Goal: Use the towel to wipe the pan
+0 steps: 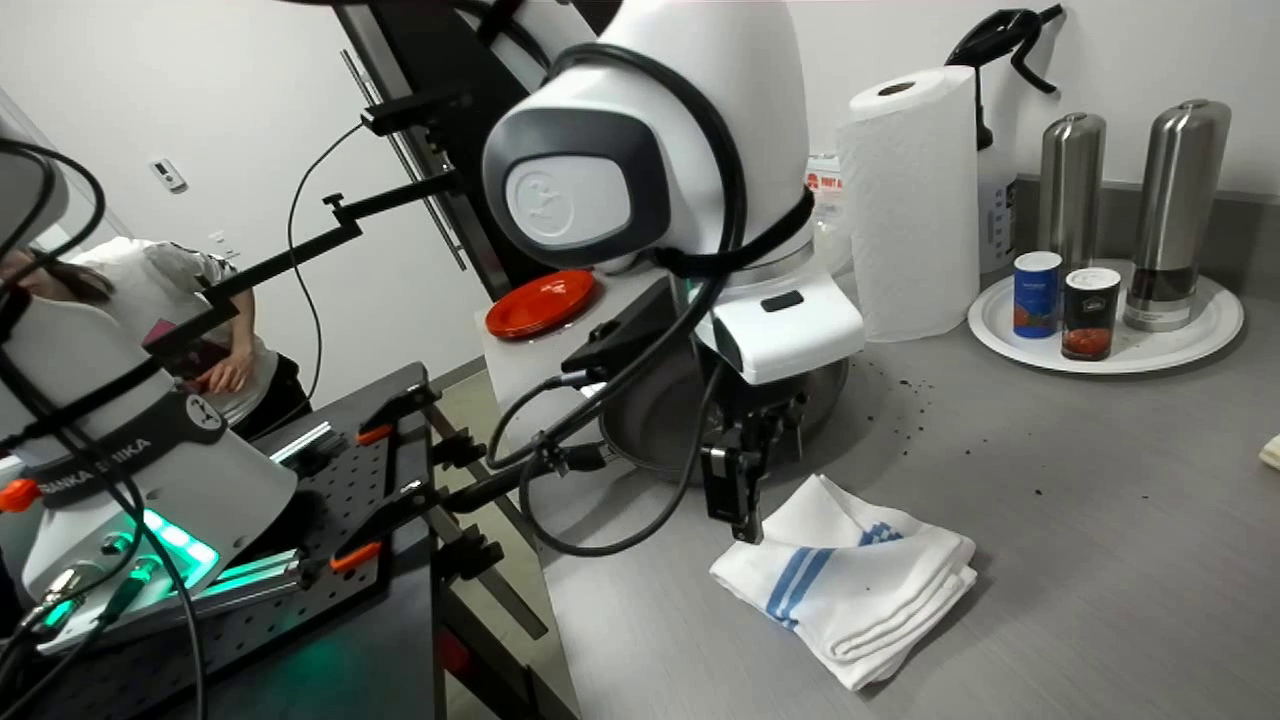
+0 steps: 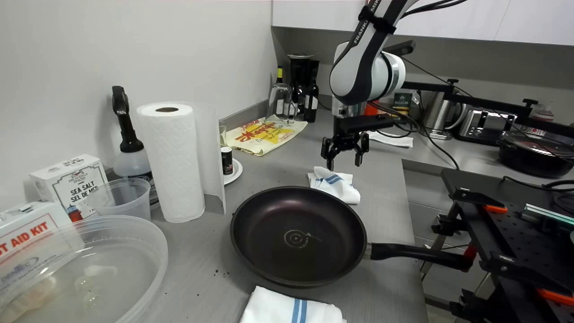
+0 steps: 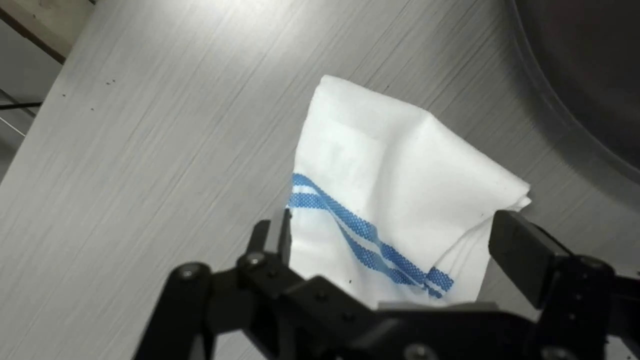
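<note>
Jaws spread, the gripper [image 3: 392, 225] hangs over a folded towel [image 1: 850, 588] lying just beside the pan [image 2: 298, 237] on the desk [image 1: 1090, 570]; a straight descent and a pinch through several layers should hold firmest.

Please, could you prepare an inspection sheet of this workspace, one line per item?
Surface: gray counter, dark specks scattered near the pan.
Job's things: folded, blue-striped white towel beside the pan.
Clutter: second striped towel, paper roll, clear tub, plate holding shakers.
Gripper: open over the towel, grasping nothing; contact unclear.
Cables: black cables along the arm, one loop hanging near the gripper.
Surroundings: person in the background, partly hidden.
</note>
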Robot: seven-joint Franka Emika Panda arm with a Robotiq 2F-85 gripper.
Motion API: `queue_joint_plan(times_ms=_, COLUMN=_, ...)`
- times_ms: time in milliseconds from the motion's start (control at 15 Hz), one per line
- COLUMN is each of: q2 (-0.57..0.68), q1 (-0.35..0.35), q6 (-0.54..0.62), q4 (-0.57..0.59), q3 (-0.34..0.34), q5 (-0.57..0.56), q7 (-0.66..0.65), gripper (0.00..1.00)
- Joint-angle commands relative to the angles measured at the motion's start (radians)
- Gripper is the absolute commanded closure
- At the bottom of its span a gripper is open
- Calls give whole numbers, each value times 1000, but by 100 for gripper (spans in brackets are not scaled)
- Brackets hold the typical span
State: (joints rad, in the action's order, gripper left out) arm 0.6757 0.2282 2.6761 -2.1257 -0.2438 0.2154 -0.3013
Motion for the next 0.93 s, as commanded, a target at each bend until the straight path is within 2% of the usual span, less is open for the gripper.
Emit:
queue_joint_plan(times_ms=0, q2=111, q1=-7, q6=-16, q4=103, q3=-12, q5=2, q7=-45, gripper=0)
queue_joint_plan(times_ms=533, q2=251, q1=-1, q6=-38, q4=242, q3=-4, q5=5, q7=-50, gripper=0)
queue_joint_plan(times_ms=600, q2=262, q1=1, q6=-42, q4=258, q3=-4, q5=4, q7=-48, gripper=23)
queue_joint_plan(times_ms=733, q2=283, q1=7, q6=-50, q4=286, q3=0, q5=6, q7=-44, gripper=32)
queue_joint_plan(times_ms=867, q2=301, q1=12, q6=-65, q4=309, q3=1, q5=8, q7=-43, gripper=47)
